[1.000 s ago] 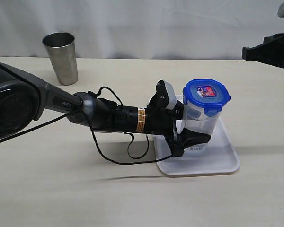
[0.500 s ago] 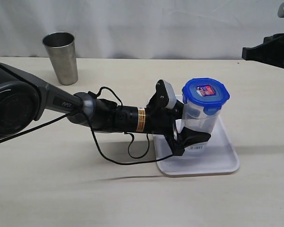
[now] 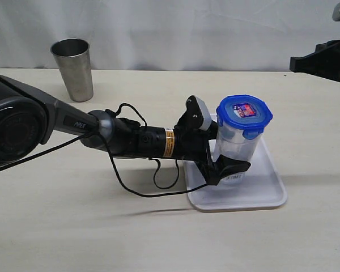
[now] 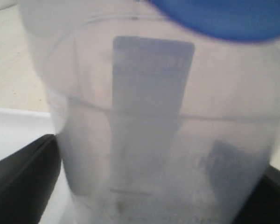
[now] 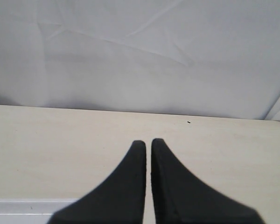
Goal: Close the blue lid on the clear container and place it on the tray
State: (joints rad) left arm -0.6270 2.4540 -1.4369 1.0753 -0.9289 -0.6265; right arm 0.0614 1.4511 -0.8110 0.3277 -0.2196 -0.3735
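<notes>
The clear container (image 3: 237, 144) stands upright, leaning a little, over the middle of the white tray (image 3: 263, 192). The blue lid (image 3: 243, 116) sits on its mouth, red-and-white sticker up. My left gripper (image 3: 226, 152) reaches in from the left and is shut on the container's lower body, one black finger in front near the barcode sticker. In the left wrist view the container (image 4: 149, 140) fills the frame, with a black finger (image 4: 18, 177) at its side and the lid (image 4: 224, 18) at the edge. My right gripper (image 5: 148, 144) is shut and empty, held high at the far right (image 3: 306, 61).
A grey steel cup (image 3: 72, 68) stands at the back left of the table. A loose black cable (image 3: 153, 184) hangs under the left arm, close to the tray's left edge. A white curtain backs the table.
The container with its lid has shifted slightly to the left within the left gripper's hold. The right arm has not moved.
</notes>
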